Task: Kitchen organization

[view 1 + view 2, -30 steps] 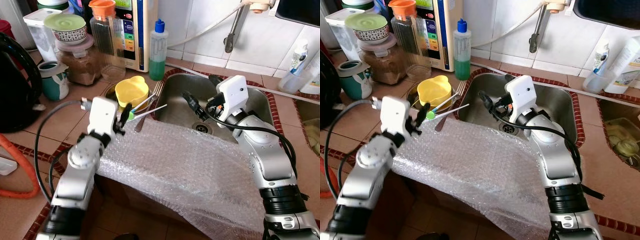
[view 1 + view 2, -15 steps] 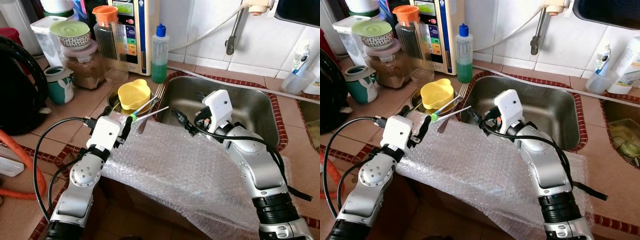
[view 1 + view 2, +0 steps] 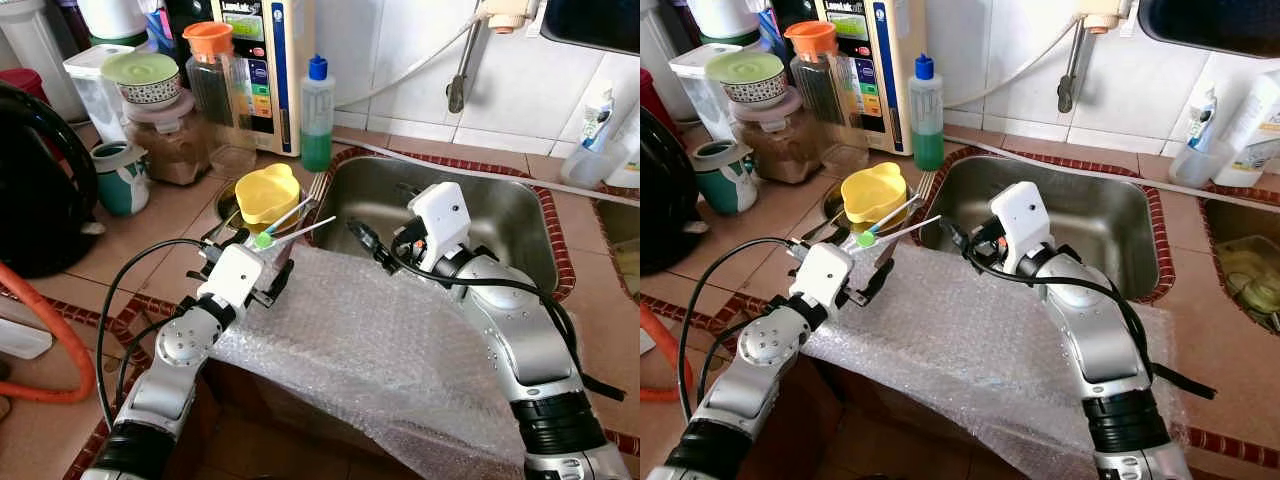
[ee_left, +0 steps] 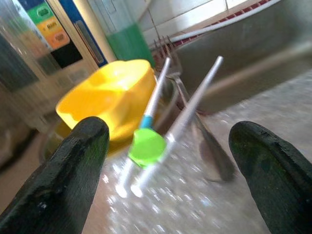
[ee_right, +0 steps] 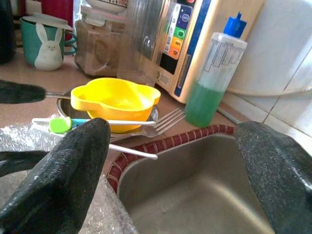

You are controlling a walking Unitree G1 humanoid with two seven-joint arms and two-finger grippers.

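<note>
The left tool (image 3: 268,285) is hovering wide open and holding nothing over the bubble wrap (image 3: 390,350) that is draping the worktop's (image 3: 170,215) front edge; just beyond it the green-capped straws (image 3: 285,228) are lying beside the yellow bowl (image 3: 265,190) by the sink's (image 3: 500,205) left rim, beside a fork (image 3: 310,190); the right tool (image 3: 362,240) is spreading wide and empty at the sink's near edge.

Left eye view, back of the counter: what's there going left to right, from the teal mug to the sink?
teal mug → brown-filled jar → orange-lidded jar → yellow bowl → green soap bottle → sink
</note>
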